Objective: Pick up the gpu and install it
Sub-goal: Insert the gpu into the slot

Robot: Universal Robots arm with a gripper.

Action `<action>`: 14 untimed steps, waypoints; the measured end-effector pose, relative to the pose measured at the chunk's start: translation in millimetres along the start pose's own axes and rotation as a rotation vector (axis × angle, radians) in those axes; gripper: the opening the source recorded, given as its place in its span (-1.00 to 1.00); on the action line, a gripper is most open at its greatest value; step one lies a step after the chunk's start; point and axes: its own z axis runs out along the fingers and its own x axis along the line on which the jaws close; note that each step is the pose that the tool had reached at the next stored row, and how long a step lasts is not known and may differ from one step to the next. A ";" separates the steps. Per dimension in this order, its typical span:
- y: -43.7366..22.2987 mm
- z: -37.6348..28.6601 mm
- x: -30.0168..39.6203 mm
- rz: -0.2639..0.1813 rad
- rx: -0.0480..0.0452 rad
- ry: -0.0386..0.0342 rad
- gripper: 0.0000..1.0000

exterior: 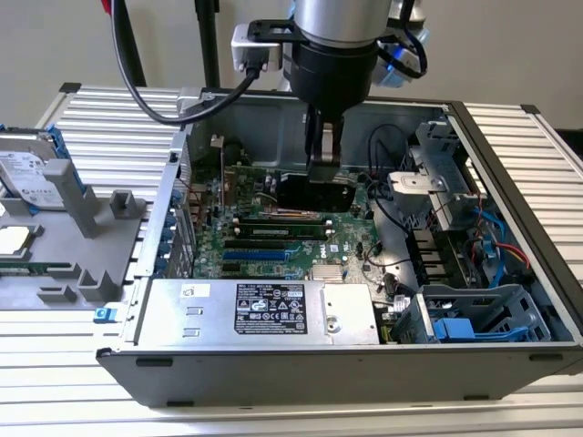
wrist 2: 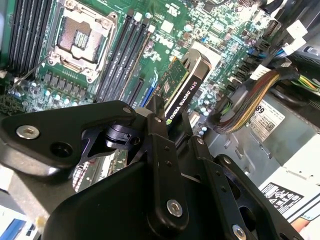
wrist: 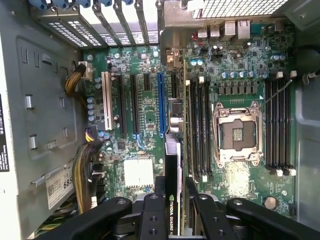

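Install step: the gripper (wrist: 176, 194), clamped on the gpu (wrist: 172, 160) (12 o'clock of the power supply (exterior: 264, 309), exterior view), holds it edge-down over the motherboard (wrist: 148, 116); seating likely needs slot alignment.

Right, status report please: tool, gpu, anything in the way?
Tool shut on gpu, edge-on over motherboard beside memory slots. Cable bundle well apart.
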 end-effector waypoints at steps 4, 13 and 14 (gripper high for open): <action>0.0 1.4 0.0 0.000 0.0000 0.0000 -1.00; 0.1 4.7 0.0 0.000 0.0000 0.0000 -1.00; 0.1 5.1 0.0 0.000 0.0000 0.0001 -1.00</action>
